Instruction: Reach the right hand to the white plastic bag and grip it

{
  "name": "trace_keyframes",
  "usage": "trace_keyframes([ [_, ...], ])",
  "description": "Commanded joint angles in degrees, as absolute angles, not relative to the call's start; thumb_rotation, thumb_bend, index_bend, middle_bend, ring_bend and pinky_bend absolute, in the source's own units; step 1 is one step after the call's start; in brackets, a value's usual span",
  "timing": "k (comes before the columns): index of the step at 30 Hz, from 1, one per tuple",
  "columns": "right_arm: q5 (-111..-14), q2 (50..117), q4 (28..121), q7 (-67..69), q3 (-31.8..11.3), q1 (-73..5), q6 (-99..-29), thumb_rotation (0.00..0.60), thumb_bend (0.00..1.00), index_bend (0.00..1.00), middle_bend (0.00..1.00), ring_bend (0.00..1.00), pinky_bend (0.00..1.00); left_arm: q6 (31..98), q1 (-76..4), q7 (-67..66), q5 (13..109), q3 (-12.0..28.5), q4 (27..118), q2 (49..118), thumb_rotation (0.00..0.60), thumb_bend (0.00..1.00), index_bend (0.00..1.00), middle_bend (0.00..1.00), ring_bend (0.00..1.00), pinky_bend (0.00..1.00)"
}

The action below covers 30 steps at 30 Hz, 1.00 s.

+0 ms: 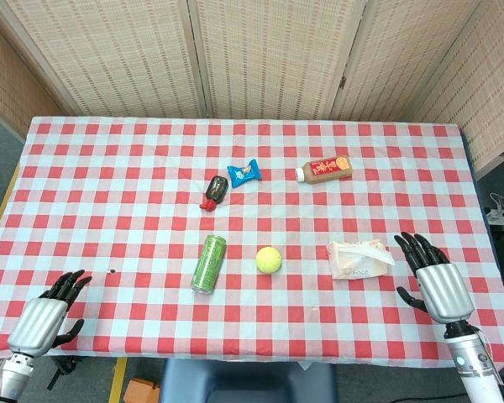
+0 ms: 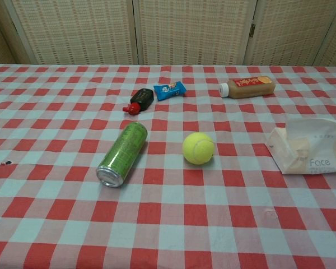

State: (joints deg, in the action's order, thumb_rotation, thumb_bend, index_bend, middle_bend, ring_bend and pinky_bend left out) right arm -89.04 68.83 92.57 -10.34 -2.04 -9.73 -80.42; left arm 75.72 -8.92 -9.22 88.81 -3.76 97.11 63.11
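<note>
Right hand open, empty, fingers spread, just right of white plastic bag. Bag long axis runs left-right on bench. Left hand far off, also holds nothing.

red-white checked tablecloth, yellow ball

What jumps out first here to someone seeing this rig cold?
Probably the loud red-and-white checked tablecloth, and the bright yellow tennis ball near its middle beside a green drink can lying on its side. Next, the two metallic hands at the near edge: the right hand, fingers spread, sits just right of the crumpled white plastic bag without touching it, while the left hand rests at the far left corner.
</note>
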Motion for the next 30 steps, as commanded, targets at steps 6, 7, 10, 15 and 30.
trace_keyframes([
  [6,-89.5,69.0,92.5,-10.7,-1.9,-9.5,-81.0,0.600,0.14,0.00,0.05,0.08,0.23,76.3,-8.8,-9.1,89.5,-3.9,97.2,62.9,0.600,0.39,0.12,0.04,0.05,0.37],
  [7,-89.6,69.1,92.4,-10.6,-1.9,-9.5,-81.2,0.600,0.14,0.00,0.05,0.09,0.23,76.4,-8.7,-9.1,89.5,-3.9,97.2,62.9,0.600,0.39,0.12,0.04,0.05,0.37],
  [10,-89.7,69.4,92.0,-10.6,-2.1,-9.5,-81.7,0.600,0.14,0.00,0.07,0.14,0.23,76.5,-8.7,-9.0,89.3,-3.8,97.1,62.9,0.600,0.39,0.12,0.04,0.05,0.37],
  [15,-88.9,70.6,91.0,-12.2,-2.8,-9.3,-82.2,0.600,0.14,0.00,0.25,0.34,0.36,76.5,-8.7,-9.4,89.5,-3.8,97.3,63.1,0.600,0.39,0.12,0.04,0.05,0.37],
  [30,-87.2,79.5,77.9,-7.2,-6.9,-15.2,-77.9,0.600,0.14,0.09,0.62,0.71,0.72,76.3,-8.8,-9.8,89.7,-3.9,97.3,63.1,0.600,0.39,0.12,0.04,0.05,0.37],
])
